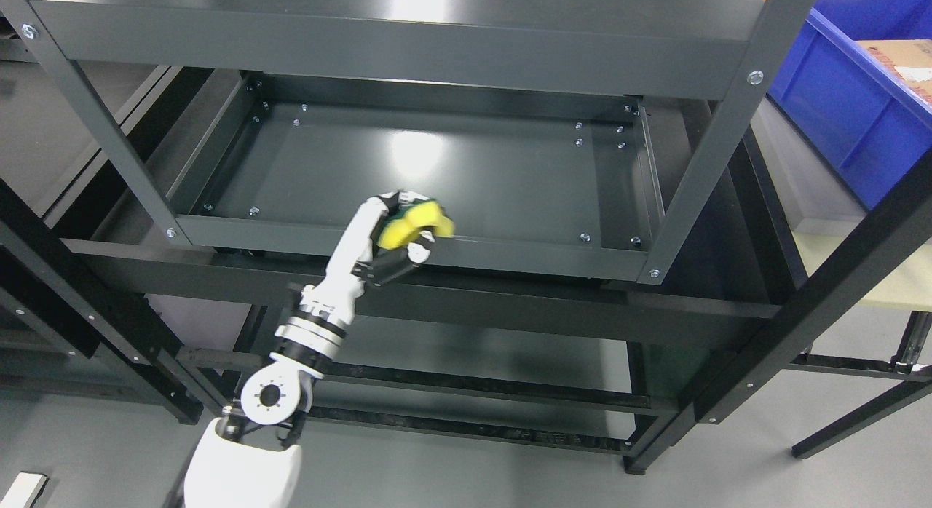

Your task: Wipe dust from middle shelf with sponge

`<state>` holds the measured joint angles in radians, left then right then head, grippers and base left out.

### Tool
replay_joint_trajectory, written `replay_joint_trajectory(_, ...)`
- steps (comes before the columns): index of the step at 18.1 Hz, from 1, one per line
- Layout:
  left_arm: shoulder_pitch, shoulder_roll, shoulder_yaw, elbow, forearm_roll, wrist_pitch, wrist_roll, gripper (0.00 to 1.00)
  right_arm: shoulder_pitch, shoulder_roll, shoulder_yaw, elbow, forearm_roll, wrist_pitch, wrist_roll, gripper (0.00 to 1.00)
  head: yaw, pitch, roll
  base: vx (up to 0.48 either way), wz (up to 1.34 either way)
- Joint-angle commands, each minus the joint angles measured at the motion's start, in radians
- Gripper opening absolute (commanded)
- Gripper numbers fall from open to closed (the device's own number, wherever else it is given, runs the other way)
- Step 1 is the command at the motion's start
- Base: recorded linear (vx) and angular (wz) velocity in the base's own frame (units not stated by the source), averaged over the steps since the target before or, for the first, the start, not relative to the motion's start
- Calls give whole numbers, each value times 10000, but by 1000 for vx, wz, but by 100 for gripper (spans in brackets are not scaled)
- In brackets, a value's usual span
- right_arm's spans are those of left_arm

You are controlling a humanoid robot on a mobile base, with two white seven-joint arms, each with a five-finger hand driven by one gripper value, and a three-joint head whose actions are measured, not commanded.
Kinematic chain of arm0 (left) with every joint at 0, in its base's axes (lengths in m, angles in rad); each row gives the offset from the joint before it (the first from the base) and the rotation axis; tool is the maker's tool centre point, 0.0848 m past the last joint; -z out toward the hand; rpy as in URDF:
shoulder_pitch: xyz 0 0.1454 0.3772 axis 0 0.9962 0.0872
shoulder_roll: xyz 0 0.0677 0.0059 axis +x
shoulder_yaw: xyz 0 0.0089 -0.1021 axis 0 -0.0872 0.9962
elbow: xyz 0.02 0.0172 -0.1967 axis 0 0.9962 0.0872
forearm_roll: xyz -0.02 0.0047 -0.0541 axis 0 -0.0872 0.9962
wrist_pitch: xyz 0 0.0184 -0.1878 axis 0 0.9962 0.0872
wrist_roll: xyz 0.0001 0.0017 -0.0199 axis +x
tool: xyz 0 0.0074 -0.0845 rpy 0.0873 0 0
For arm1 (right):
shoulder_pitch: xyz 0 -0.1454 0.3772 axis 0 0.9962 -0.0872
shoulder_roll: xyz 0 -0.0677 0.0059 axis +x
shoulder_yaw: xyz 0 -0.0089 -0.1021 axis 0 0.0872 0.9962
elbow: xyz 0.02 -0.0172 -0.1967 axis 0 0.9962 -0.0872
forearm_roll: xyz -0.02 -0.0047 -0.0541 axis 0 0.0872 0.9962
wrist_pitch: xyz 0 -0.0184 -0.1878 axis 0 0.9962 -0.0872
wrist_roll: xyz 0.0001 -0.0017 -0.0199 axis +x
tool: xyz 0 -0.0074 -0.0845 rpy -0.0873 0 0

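Observation:
My left hand [402, 235] reaches up from the lower left and is shut on a yellow sponge [411, 224] with a green scouring side. The sponge is squeezed and bent between the fingers and thumb. It sits at the front lip of the dark grey middle shelf [510, 169], at about the lip's middle. I cannot tell whether the sponge touches the shelf surface. The shelf's flat panel is glossy and reflects a ceiling light. My right arm does not show.
The dark metal rack has a top shelf [408, 49] overhead, slanted uprights [710, 151] at the front corners and lower shelves [473, 355] below. A blue plastic bin [852, 108] holding a cardboard box stands at the upper right on a pale table [874, 275].

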<state>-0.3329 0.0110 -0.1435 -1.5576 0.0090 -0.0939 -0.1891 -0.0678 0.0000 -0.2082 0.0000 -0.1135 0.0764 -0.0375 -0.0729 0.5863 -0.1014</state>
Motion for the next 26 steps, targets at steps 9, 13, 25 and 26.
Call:
replay_joint_trajectory(9, 399, 64, 3843, -1635, 938, 18, 4, 2, 3, -175, -4, -175, 0, 3, 7, 100, 0, 0, 0, 0, 0)
replay_joint_trajectory(13, 460, 64, 3782, -1558, 938, 80, 50, 2, 3, -175, -4, -175, 0, 3, 7, 100, 0, 0, 0, 0, 0)
replay_joint_trajectory(25, 629, 64, 3183, -1589, 938, 80, 96, 2, 3, -175, -4, -175, 0, 3, 7, 100, 0, 0, 0, 0, 0)
replay_joint_trajectory(26, 629, 64, 3138, -1589, 938, 80, 187, 2, -12, -175, -4, -175, 0, 3, 7, 100, 0, 0, 0, 0, 0)
